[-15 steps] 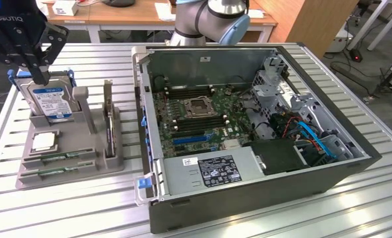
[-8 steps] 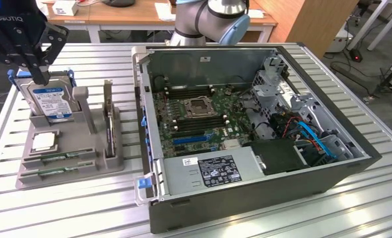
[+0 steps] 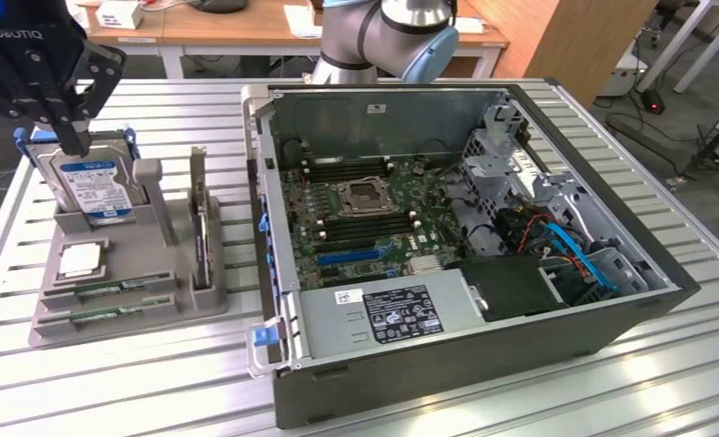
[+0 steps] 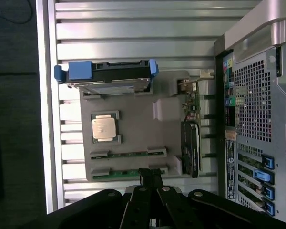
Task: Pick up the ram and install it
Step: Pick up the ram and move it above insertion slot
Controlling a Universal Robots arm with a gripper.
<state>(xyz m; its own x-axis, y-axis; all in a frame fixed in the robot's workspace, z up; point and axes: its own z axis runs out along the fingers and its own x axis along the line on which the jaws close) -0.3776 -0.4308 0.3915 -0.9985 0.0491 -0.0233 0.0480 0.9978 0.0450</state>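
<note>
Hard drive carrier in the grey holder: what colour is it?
Blue; the hard drive carrier shows best in the wrist view.

Ram (image 3: pixel 107 289) in holder (image 3: pixel 214 296), holder beside computer case (image 3: pixel 457 382).

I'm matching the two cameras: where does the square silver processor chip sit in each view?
Exterior view: the processor chip lies on the grey holder, exterior view's left, in front of the hard drive.
Wrist view: chip on the holder, between hard drive and ram sticks.
Shared landmark: the blue-railed hard drive.
</note>
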